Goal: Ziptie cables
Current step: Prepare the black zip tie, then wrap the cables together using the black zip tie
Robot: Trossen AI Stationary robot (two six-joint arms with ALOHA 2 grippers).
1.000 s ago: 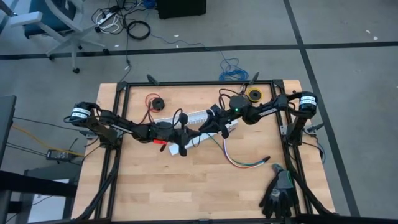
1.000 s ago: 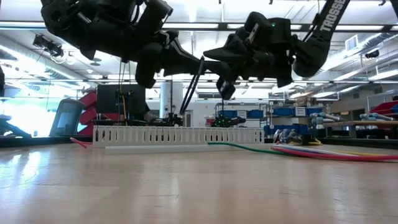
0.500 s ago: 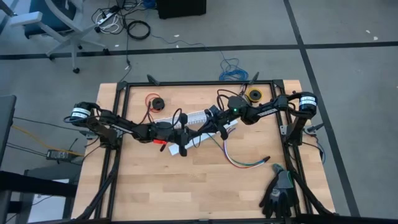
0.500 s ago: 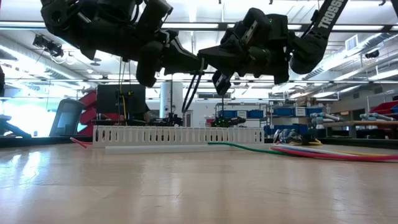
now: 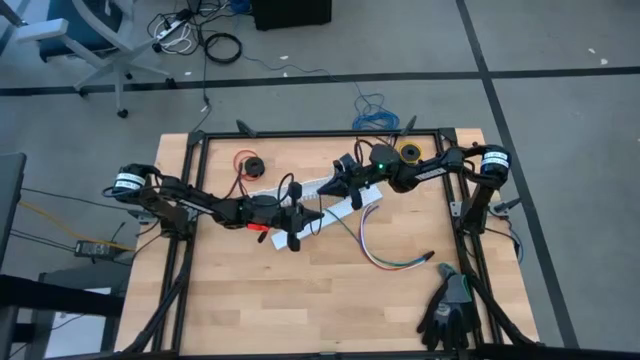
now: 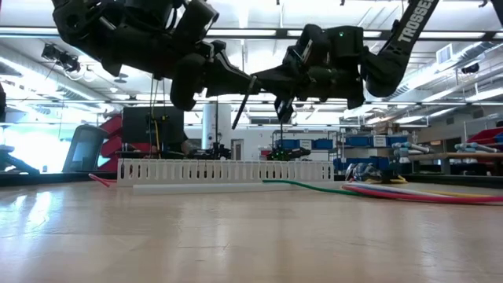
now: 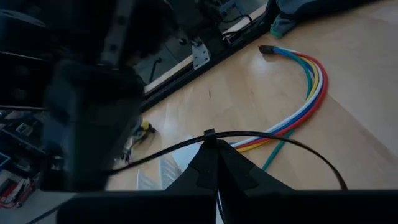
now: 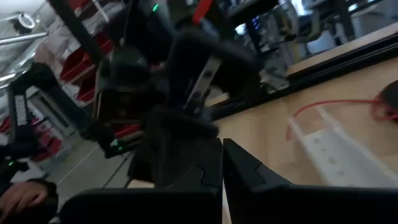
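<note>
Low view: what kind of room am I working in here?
Probably a robotics lab or workshop: storage bins on shelves behind the table, ceiling strip lights, and a slotted white cable channel on the wooden worktable.

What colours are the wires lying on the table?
The cables are red, yellow, green, blue and white, seen best in the left wrist view.

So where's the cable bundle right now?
In the high view the cables lie loose on the table's right half, curving from below the white channel toward the black gloves, untouched by either gripper.
</note>
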